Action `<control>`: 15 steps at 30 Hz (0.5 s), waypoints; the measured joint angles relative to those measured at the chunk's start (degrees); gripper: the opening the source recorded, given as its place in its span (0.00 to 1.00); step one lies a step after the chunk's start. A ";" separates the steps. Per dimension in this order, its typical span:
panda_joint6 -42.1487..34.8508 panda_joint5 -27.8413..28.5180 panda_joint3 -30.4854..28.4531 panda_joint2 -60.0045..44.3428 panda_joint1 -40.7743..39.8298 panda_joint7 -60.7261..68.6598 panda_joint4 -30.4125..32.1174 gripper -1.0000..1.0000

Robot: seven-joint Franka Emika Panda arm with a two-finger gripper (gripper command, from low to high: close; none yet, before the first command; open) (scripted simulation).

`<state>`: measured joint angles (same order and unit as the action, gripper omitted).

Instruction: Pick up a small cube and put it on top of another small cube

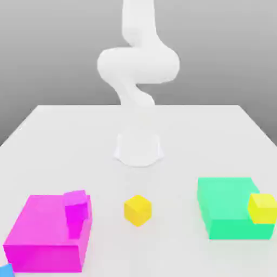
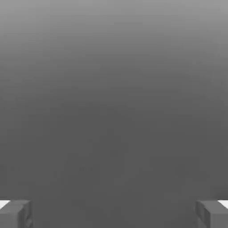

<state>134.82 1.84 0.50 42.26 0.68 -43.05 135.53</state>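
The small cube, deep golden yellow, sits alone on the white table near the front middle of the exterior view. A magenta small cube rests on the large magenta block to the exterior view's left. A paler lemon-yellow small cube sits at the right side of the large green block. The white arm rises from its base behind the cubes and curls high above the table. In the hand view my gripper is open, its fingertips wide apart with only grey background between them.
The arm's round base stands mid-table behind the golden cube. A blue object's corner peeks in at the front left edge. The two large blocks flank the golden cube, with bare table around it.
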 joint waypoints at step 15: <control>23.03 6.63 -6.32 -28.05 4.22 26.26 27.02 0.50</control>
<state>157.85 8.47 -5.82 14.21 4.90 -16.79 162.55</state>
